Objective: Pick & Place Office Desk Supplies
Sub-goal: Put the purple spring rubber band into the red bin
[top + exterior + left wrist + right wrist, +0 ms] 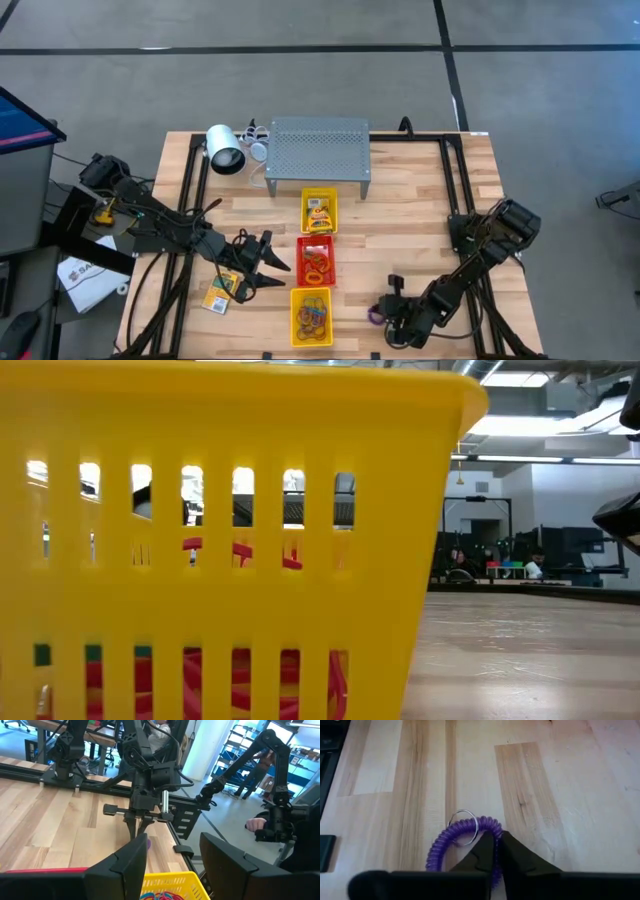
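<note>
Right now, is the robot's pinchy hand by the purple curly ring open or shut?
Shut. The right gripper has its fingertips pressed together on the purple coil ring lying on the table.

text: none legible | white paper (82,272) beside the counter (420,210), left edge: dark printed letters, cut off and too small to read | card packet (320,214) in the far yellow tray (306,195): print too small to read | card packet (218,296) by the left arm: print unreadable
</note>
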Available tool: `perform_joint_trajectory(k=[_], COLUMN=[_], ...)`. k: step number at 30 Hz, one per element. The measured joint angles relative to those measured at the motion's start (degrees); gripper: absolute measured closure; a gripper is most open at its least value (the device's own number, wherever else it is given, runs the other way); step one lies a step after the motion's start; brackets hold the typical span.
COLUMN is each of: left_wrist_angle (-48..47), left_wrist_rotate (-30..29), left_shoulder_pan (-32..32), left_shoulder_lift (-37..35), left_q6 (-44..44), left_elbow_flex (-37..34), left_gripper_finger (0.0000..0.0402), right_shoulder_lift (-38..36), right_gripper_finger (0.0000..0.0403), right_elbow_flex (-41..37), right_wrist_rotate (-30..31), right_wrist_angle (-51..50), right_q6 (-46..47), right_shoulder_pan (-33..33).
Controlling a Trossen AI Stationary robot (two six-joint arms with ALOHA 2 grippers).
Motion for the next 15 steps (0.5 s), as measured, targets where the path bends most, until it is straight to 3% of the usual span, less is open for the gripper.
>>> perform_joint_trajectory(k=[5,15], left_wrist_angle=[0.0,-3.4], left_wrist_rotate=[-0.1,-0.2], left_shoulder_pan=[0.0,0.0], left_shoulder_lift=[0.0,0.0], left_q6=[0.0,0.1], left_elbow_flex=[0.0,0.0], left_gripper_finger=[0.0223,0.0223], right_shoulder_lift=[-2.1,-11.7], right_gripper_finger=[0.0381,0.0395], right_elbow_flex=[-0.2,-0.3], right_wrist_rotate=[-1.3,-0.1], right_wrist_angle=[-1.3,-11.3], right_q6=[-0.6,-4.4], right_shoulder_pan=[-0.9,-3.2])
